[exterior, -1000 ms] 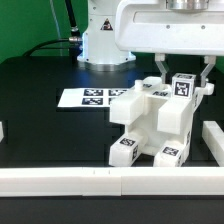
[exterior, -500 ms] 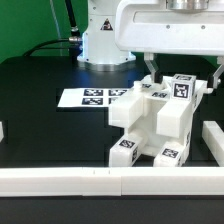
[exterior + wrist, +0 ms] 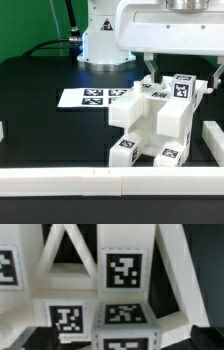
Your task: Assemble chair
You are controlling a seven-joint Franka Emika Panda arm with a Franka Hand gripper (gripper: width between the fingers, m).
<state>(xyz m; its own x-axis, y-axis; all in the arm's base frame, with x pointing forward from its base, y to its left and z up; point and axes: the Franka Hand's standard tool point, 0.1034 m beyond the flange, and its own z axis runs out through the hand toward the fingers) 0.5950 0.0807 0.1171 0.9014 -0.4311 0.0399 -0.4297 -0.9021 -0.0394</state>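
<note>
The chair [image 3: 150, 125] stands partly joined on the black table toward the exterior view's right, a chunky white block of parts with black-and-white tags on its faces. My gripper [image 3: 183, 72] hangs over its topmost tagged part [image 3: 182, 88], open, one finger on each side and both clear of it. In the wrist view the chair [image 3: 122, 277] fills the picture with several tags, and my gripper [image 3: 122, 343] shows only as two dark fingertips [image 3: 45, 339] at the corners, spread wide of the white part between them.
The marker board [image 3: 88, 98] lies flat on the table behind the chair. White border rails run along the front [image 3: 100, 182] and the exterior view's right [image 3: 213, 135]. The arm's white base [image 3: 100, 40] stands at the back.
The fingers, shut on the chair's top part a second ago, have spread apart and let it go. The chair has not moved.
</note>
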